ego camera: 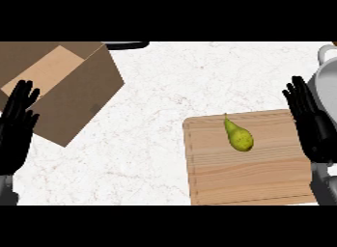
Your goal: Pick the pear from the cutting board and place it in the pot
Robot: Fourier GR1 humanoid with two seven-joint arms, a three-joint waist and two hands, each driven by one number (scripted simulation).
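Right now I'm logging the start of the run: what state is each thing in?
pear: lying on the cutting board, not held
cutting board: flat on the counter
pot: at the right edge, no pear in the part that shows
cardboard box: open, flaps up
left hand: open, holding nothing
right hand: open, holding nothing

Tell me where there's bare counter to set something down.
Bare white counter runs between the cardboard box and the cutting board, widest above the board. The right side is crowded: pear, right hand, pot.
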